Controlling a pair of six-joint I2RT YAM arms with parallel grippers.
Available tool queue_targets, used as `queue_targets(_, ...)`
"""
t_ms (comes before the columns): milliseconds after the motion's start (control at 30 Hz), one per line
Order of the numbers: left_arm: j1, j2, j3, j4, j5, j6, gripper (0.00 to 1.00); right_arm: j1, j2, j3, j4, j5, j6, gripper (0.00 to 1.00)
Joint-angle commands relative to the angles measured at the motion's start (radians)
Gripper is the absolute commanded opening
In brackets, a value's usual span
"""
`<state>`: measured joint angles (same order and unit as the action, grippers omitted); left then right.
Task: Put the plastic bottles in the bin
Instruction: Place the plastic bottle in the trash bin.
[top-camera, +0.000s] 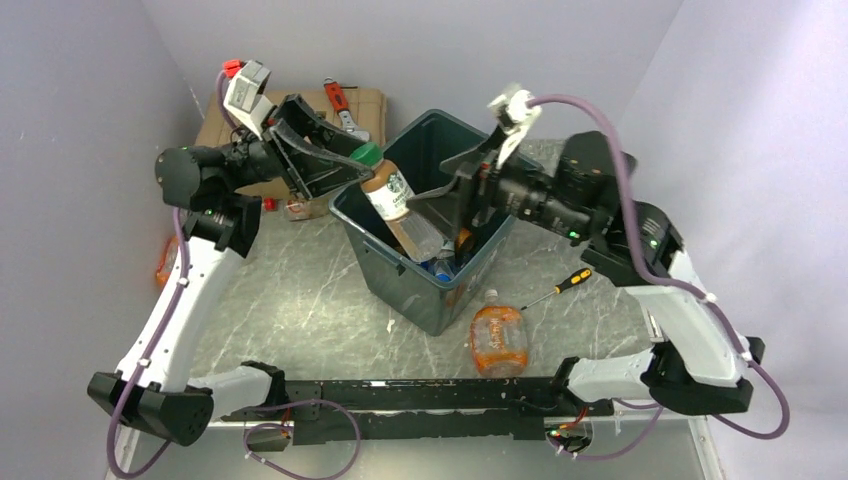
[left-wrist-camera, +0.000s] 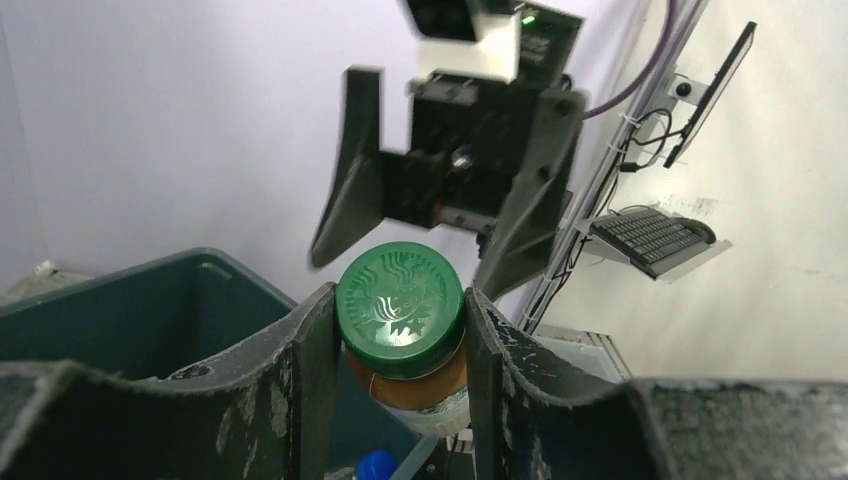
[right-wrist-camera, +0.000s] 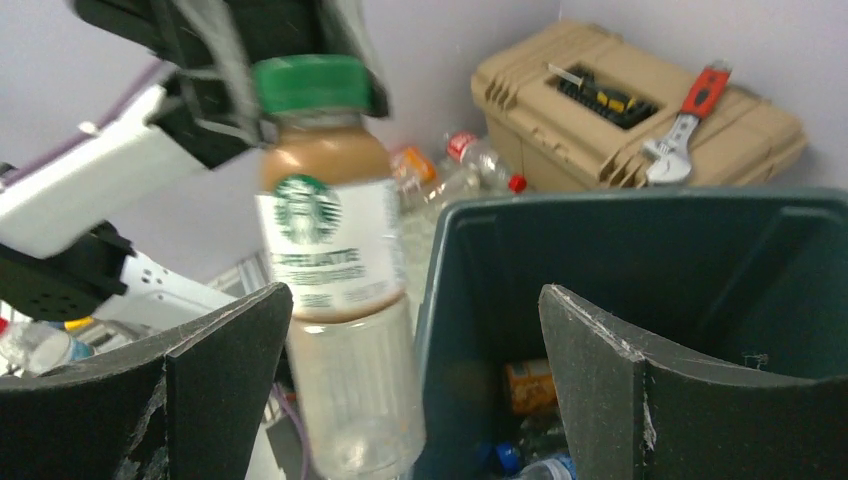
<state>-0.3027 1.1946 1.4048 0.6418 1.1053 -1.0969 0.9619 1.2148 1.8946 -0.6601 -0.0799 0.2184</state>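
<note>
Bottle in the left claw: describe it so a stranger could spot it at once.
Find the dark bin in the table's middle. Above its left rim the left claw grips a tilted bottle by the cap. No other bottle in view has a green cap.

The coffee bottle (right-wrist-camera: 335, 250) bears a white label with the round green Starbucks siren mark. Below the mark a line of dark capitals seems to read "CAFFE LATTE", and the smaller print underneath is too blurred to make out. The same siren emblem is embossed on top of its green cap (left-wrist-camera: 400, 297), while the print on the orange-labelled bottle (top-camera: 498, 338) in the top view is too small to read.
</note>
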Motion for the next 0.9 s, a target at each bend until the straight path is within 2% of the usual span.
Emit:
queue_targets(0,-0.006,-0.053,0.064,-0.049,0.012,0.075,0.0,0.005,0.035,0.042,-0.024,-0.039,-0.001,0.98)
queue_targets(233,-0.008,-0.069,0.093,-0.162,-0.011,0.149,0.0,0.004,0.066,0.07,0.028,-0.19,0.036,1.0)
queue_targets(500,-0.01,-0.056,0.071,-0.159,-0.038,0.148,0.0,0.006,0.039,0.027,0.087,-0.237,0.053,1.0)
queue_targets(700,-0.028,-0.037,0.081,-0.14,-0.046,0.134,0.0,0.011,0.101,0.074,0.055,-0.229,0.067,1.0)
queue_targets(867,-0.053,-0.038,0.082,-0.198,-0.055,0.182,0.0,0.03,0.13,0.085,0.078,-0.213,0.072,0.93)
